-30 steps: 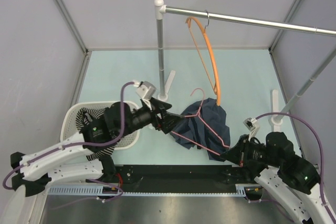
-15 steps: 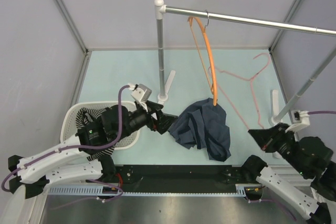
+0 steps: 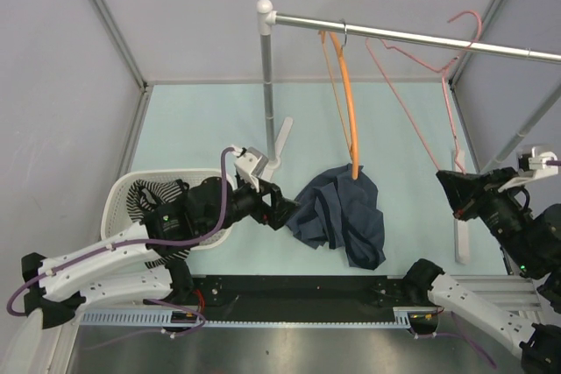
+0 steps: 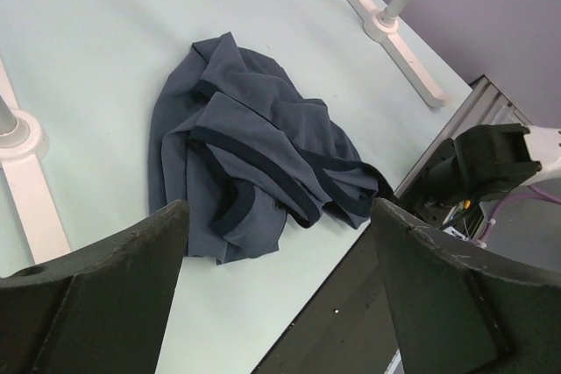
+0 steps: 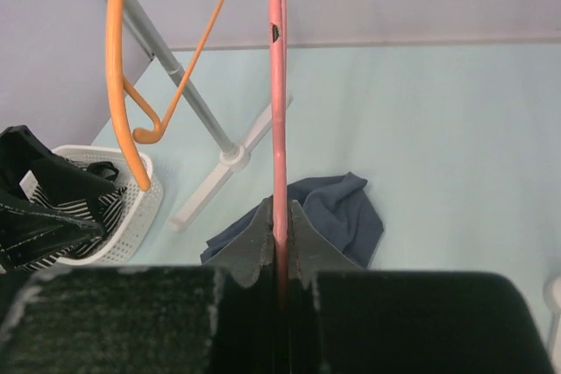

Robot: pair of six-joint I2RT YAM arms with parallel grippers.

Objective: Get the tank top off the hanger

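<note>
At frame right, my right end effector (image 3: 454, 188) clamps the pink hanger (image 5: 277, 85); my left end effector (image 3: 286, 209) gapes empty.

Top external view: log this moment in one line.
left gripper open; right gripper shut on pink wire hanger; orange plastic hanger bare; striped tank top in white basket

striped tank top (image 3: 142, 194) in basket (image 3: 117, 192); orange hanger (image 3: 348, 85) hangs from rail (image 3: 403, 35).

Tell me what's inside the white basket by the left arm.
The striped tank top lies bunched in the basket, dark trim showing. The left arm crosses over the basket's right half, so anything under it is hidden.
</note>
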